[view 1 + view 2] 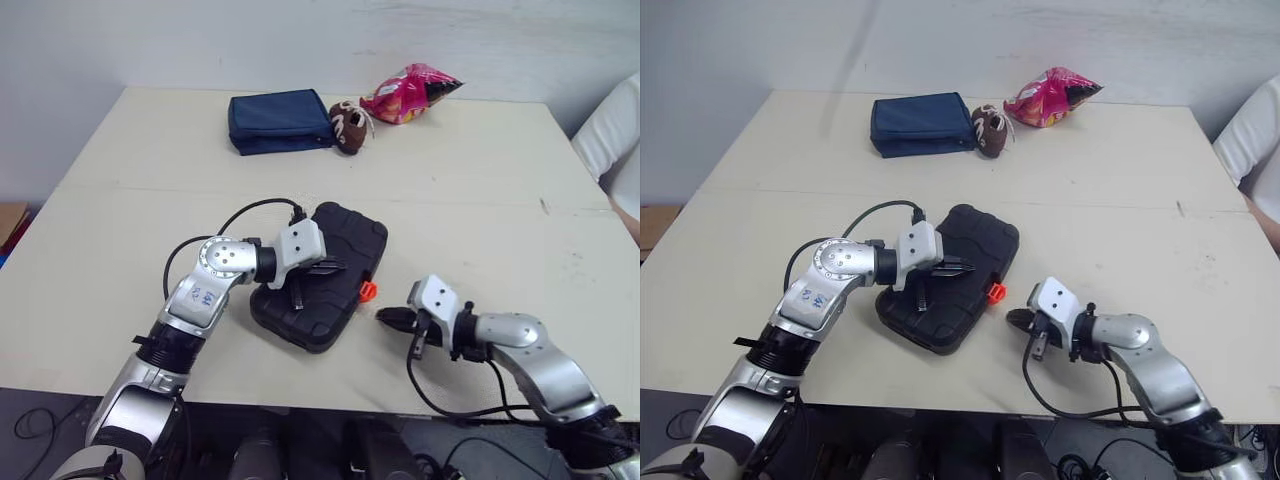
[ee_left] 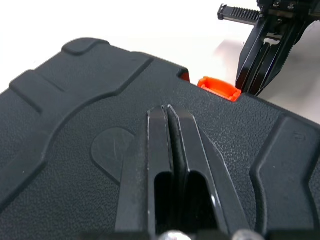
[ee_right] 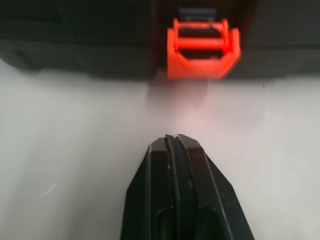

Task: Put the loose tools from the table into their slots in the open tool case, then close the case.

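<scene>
Tool case lies shut on the table, lid up, at the near middle of the tabletop. Its long axis runs from about 7 o'clock to 1 o'clock in the head views. No loose tool shows on the bare table around it, so I judge that only fastening the case is left.

That step turns on the orange latch, which sits on the long side of the case facing 4 o'clock. The right gripper is low over the table just off that side. Its two fingers are pressed together, holding nothing, and the latch lies at about 11 o'clock from their tips, near but apart. The left gripper is on top of the lid, its fingers likewise closed with nothing between them, pointing across the lid towards the latch side. The right arm is the nearer one for the latch; the left looks placed to steady the case.

The head views give the layout but show the latch as little more than an orange spot. The right wrist view faces it squarely, dead ahead of the closed tips with bare table between. There the clasp stands out from the edge of the case like an open bracket, so it looks unfastened to me. The left wrist view adds the lid's moulded surface beneath the left fingers, with the right gripper standing just beyond the latch.
</scene>
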`<action>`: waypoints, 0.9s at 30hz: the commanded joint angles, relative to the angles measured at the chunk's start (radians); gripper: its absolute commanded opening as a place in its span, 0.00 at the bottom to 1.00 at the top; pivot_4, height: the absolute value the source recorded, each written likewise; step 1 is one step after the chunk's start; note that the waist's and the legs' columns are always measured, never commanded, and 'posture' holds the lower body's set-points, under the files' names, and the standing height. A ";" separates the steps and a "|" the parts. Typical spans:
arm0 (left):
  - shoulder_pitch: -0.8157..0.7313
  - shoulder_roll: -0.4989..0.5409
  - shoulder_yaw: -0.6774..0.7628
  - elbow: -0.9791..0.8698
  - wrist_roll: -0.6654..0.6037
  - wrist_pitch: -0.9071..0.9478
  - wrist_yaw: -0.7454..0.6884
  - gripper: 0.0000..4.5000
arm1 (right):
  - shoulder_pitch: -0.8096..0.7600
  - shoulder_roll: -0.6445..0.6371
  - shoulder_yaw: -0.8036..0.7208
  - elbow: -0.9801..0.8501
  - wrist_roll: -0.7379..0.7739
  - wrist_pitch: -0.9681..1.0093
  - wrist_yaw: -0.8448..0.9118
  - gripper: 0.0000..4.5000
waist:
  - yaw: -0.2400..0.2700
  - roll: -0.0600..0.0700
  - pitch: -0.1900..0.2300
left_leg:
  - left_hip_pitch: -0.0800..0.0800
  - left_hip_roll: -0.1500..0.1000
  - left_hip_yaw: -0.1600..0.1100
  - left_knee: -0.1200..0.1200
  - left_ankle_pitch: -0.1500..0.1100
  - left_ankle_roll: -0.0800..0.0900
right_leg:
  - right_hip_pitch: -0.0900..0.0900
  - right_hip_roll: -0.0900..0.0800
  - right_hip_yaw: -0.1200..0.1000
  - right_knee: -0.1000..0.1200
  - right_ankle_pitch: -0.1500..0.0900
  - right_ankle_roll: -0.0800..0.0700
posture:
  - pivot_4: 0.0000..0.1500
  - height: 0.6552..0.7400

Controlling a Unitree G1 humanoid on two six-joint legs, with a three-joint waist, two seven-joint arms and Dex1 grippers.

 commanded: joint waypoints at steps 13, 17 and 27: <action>0.085 0.040 -0.102 0.125 0.088 0.014 -0.055 0.01 | -0.123 0.156 -0.045 0.052 -0.004 -0.310 0.042 0.00 | -0.010 0.002 -0.001 | 0.001 0.000 0.000 -0.003 0.001 -0.001 | 0.000 0.000 0.001 0.001 0.000 0.000 | 1.00 1.00; 0.093 0.056 -0.104 0.142 0.116 -0.001 -0.033 0.01 | -0.164 0.119 -0.054 -0.058 0.079 -0.129 0.071 0.00 | -0.017 0.002 -0.001 | 0.003 0.000 0.001 -0.007 0.002 -0.003 | 0.000 0.000 0.001 0.000 0.000 -0.001 | 1.00 1.00; 0.178 0.090 -0.048 0.104 0.058 -0.081 -0.045 0.01 | -0.169 0.051 -0.080 -0.097 0.098 -0.002 0.079 0.00 | -0.015 0.000 -0.028 | 0.018 0.000 0.000 -0.025 0.004 -0.006 | 0.006 0.001 0.001 -0.003 -0.003 -0.006 | 1.00 1.00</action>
